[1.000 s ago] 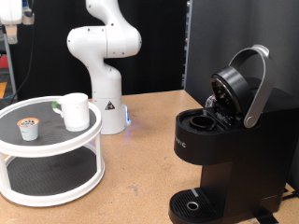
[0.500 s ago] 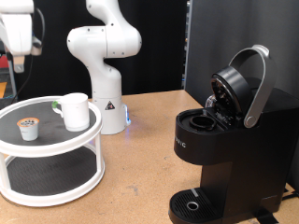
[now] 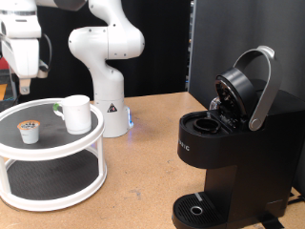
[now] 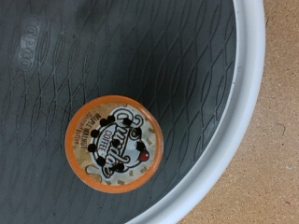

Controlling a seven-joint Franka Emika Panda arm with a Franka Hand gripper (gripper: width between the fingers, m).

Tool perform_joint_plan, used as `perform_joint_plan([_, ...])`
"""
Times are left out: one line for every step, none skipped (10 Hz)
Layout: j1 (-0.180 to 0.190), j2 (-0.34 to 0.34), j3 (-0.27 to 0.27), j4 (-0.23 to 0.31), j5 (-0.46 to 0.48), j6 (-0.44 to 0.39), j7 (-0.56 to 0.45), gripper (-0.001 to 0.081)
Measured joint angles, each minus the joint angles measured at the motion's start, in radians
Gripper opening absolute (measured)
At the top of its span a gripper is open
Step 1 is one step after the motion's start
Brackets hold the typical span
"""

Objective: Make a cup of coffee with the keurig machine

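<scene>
The white cup with a greenish handle stands on the top tier of a round white two-tier stand at the exterior view's left. A small pod with a brown-printed top sits beside it on the same tier. The pod fills the middle of the wrist view, on the dark mat. My gripper hangs above the pod, apart from it. Its fingers do not show in the wrist view. The black keurig machine stands at the right with its lid raised and its pod chamber open.
The white robot base stands behind the stand. The stand's white rim curves past the pod, with wooden table beyond it. The machine's round drip base is at the bottom.
The hand has come down into the exterior view from the top left and now hangs lower over the pod. Cup, pod and machine have not moved.
</scene>
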Motion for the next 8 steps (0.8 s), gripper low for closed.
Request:
perform_joint_plan([-0.008, 0.0, -0.001, -0.023, -0.014, 0.034, 0.0, 0.0803])
perform_joint_plan([-0.017, 0.0, -0.001, -0.05, -0.029, 0.064, 0.0, 0.0803])
perform_joint_plan([-0.028, -0.001, -0.001, -0.081, -0.049, 0.1, 0.006, 0.0803])
perform_joint_plan([-0.038, 0.0, -0.001, -0.112, -0.073, 0.137, 0.02, 0.0803])
perform_joint_plan([-0.047, 0.0, -0.001, -0.139, -0.096, 0.171, 0.035, 0.0803])
perform_joint_plan([-0.053, 0.001, -0.001, -0.16, -0.109, 0.199, 0.045, 0.0803])
perform_joint_plan([-0.057, 0.002, -0.001, -0.176, -0.116, 0.22, 0.053, 0.0803])
perform_joint_plan([-0.059, 0.003, -0.001, -0.19, -0.118, 0.238, 0.059, 0.0803])
